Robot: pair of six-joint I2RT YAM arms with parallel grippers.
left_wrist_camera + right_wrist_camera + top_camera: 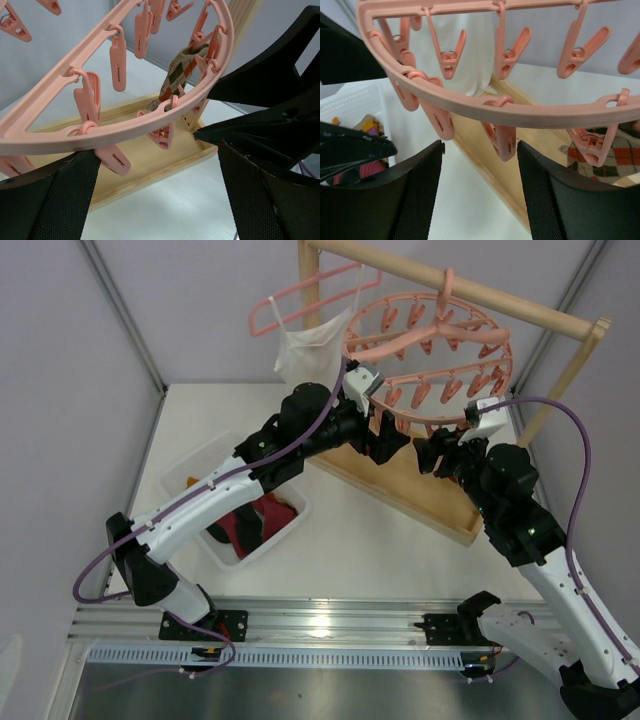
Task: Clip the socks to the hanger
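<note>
Looking down on a white table (380, 540) with a wooden rack (530, 308) standing across the back half of it. Got two arms reaching in from the near edge toward the rack's right side. Hung on the rack's top bar by its hook: the round pink hanger (125, 127), rings packed with dangling clips (447, 62). Further left on the same bar, a thin pink coat hanger (262, 316) carrying a white camisole (305, 355). Down on the table's left side, a white bin (290, 535) holding a pile of socks (250, 520), maroon and black for sure, plus a tan one peeking into the right wrist view. Then the left end effector (157, 150): fingers spread wide, parked just under the hanger's near rim, gripping nothing. Same deal for the right end effector (480, 145), fingers apart, nothing between them, sitting right below one clip on the outer ring. Smallest bit: one tan argyle sock (177, 75) with red diamonds, dangling at the rim just beside the right end effector, looks clipped but can't actually make out the bite
</note>
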